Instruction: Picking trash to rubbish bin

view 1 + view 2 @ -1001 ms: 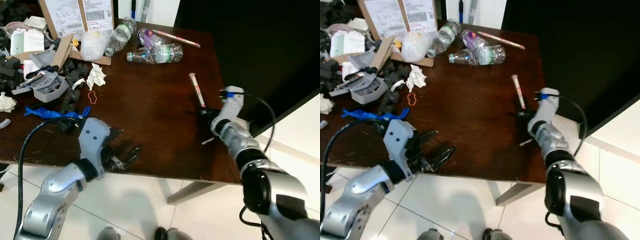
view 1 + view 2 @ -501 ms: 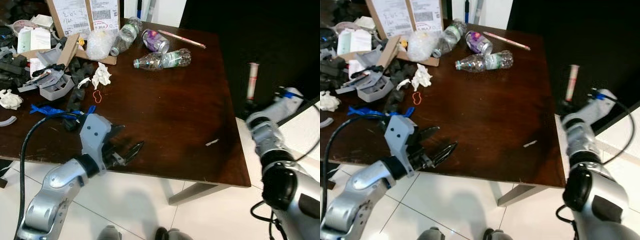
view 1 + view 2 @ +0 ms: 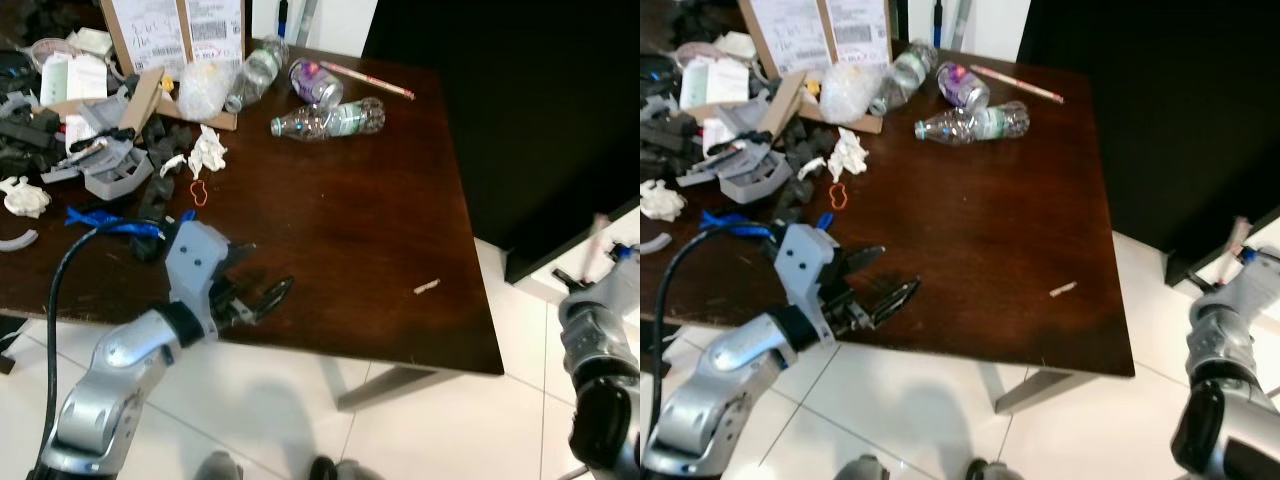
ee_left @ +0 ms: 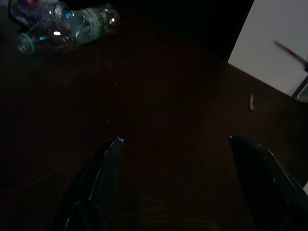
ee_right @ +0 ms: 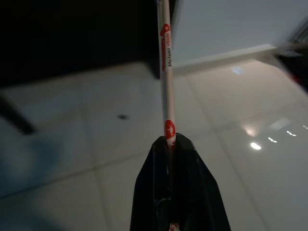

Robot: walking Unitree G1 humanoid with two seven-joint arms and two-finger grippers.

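Right tool [image 5: 169, 144] carried straw wrapper [image 5: 165, 72] off table [image 3: 350, 230].

the left arm reaches forward, its silver forearm bent at the elbow, and the left gripper [image 3: 262, 296] hovers low with its two black fingers [image 4: 107, 163] spread wide apart. the right arm is swung far out to the robot's right, wrist raised, and the right gripper [image 5: 169, 139] has its fingers pressed together, clamped on a thin white and red stick [image 5: 166, 62] that points up
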